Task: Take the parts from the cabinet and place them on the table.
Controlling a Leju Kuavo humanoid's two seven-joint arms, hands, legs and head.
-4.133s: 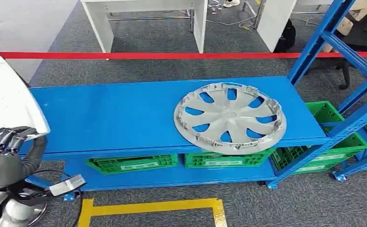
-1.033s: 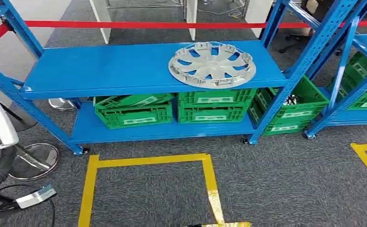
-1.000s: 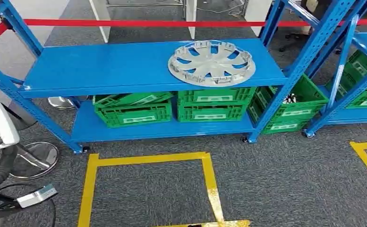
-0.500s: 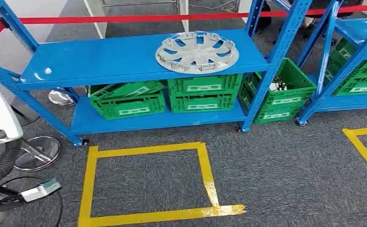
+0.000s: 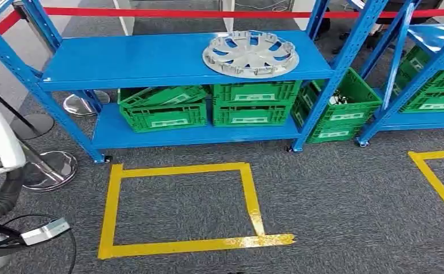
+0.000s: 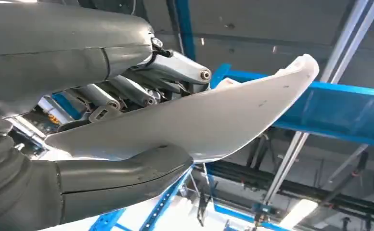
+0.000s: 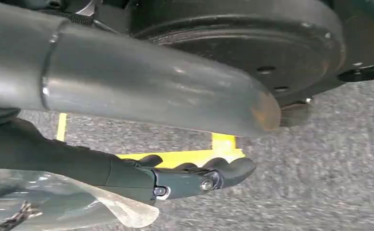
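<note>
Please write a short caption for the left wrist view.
Left hand holds a white curved part before blue shelving.

The white part (image 6: 199, 120) hides part of the left hand (image 6: 127, 91).

Ahead of me the wheel cover (image 5: 250, 53) lies on the right half of the rack's upper shelf (image 5: 139, 59), crates (image 5: 208, 105) sit side by side on the shelf below, the taped square (image 5: 180, 208) marks the floor before the rack, and a second rack (image 5: 431, 63) stands right.
</note>
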